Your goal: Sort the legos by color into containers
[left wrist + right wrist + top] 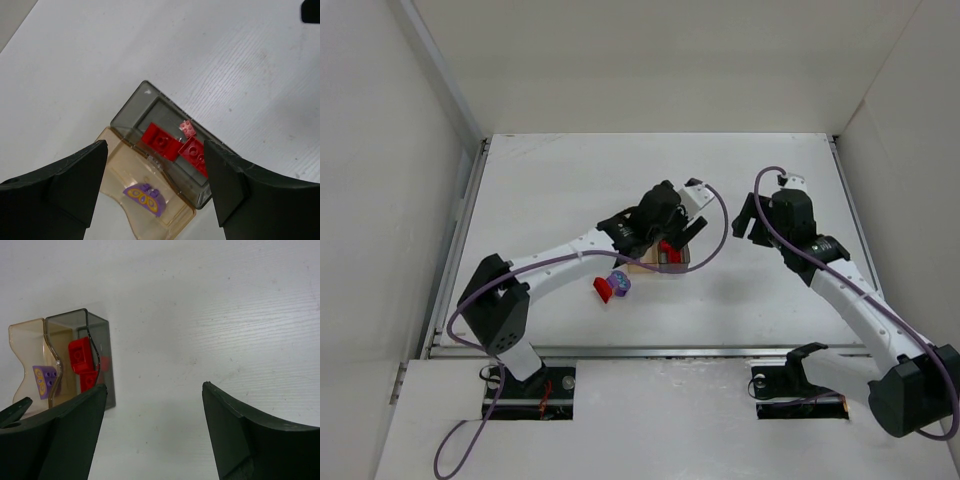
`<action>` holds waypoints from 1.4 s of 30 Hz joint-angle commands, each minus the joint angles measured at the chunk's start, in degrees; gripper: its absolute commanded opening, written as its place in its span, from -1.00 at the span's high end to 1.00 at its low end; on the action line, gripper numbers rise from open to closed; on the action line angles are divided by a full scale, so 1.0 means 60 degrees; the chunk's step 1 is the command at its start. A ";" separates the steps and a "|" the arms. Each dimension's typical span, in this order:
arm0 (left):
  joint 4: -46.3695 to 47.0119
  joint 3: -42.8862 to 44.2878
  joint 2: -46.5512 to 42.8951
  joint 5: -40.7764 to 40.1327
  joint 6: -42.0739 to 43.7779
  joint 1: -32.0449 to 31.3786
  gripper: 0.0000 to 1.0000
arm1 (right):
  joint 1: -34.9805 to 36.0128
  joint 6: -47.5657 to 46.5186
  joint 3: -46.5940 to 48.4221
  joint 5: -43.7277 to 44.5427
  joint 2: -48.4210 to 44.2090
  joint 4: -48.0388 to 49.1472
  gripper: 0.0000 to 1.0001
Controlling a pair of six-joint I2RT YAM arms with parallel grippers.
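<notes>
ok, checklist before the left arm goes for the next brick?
1. Left fingers open and empty: ok.
2. Right fingers open, empty, off to the side of the bins: ok.
3. Grey bin holds only red bricks: ok, though one looks paler.
4. Tan bin holds only the purple piece: ok.
5. All bricks binned: not ok. A loose red brick and a loose purple brick lie outside the bins.
6. Those two far enough apart to grasp one alone: not ok.
</notes>
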 commanded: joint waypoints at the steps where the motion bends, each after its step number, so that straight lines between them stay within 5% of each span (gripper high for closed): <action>1: -0.0535 0.0423 -0.0907 -0.1003 -0.0318 -0.0025 -0.49 | -0.0040 -0.0128 0.0251 -0.0003 -0.0222 0.0129 -0.65; 3: -0.1016 0.0423 -0.1332 -0.1224 -0.0318 -0.0025 -0.68 | -0.0040 -0.0128 0.0368 -0.0091 -0.0222 0.0013 -0.95; 6: -0.1560 -0.0159 -0.2107 -0.1473 -0.0406 -0.0025 -0.98 | 0.0091 -0.0216 0.0588 -0.0092 -0.0222 0.0012 -1.00; 16: -0.2016 -0.2549 -0.5167 -0.1955 -0.1136 0.0268 -0.98 | 0.1292 -0.0392 0.1377 0.0478 0.0451 -0.0178 -1.00; 21: -0.2132 -0.3560 -0.5860 -0.2674 -0.2456 0.0472 -0.98 | 0.1790 -0.0392 0.1934 0.0801 0.0832 -0.0412 -1.00; 29: -0.2602 -0.4220 -0.6621 -0.2940 -0.2559 0.0898 -0.98 | 0.2304 -0.0392 0.2155 0.0904 0.1009 -0.0501 -1.00; 37: -0.2952 -0.3607 -0.6491 -0.1943 -0.1463 0.1294 -0.98 | 0.2787 -0.0480 0.2624 0.0349 0.1536 -0.0532 -1.00; 42: -0.4823 -0.2624 -0.5700 -0.0874 0.0527 0.1294 -0.98 | 0.2787 -0.0480 0.2199 -0.0239 0.1433 0.0289 -1.00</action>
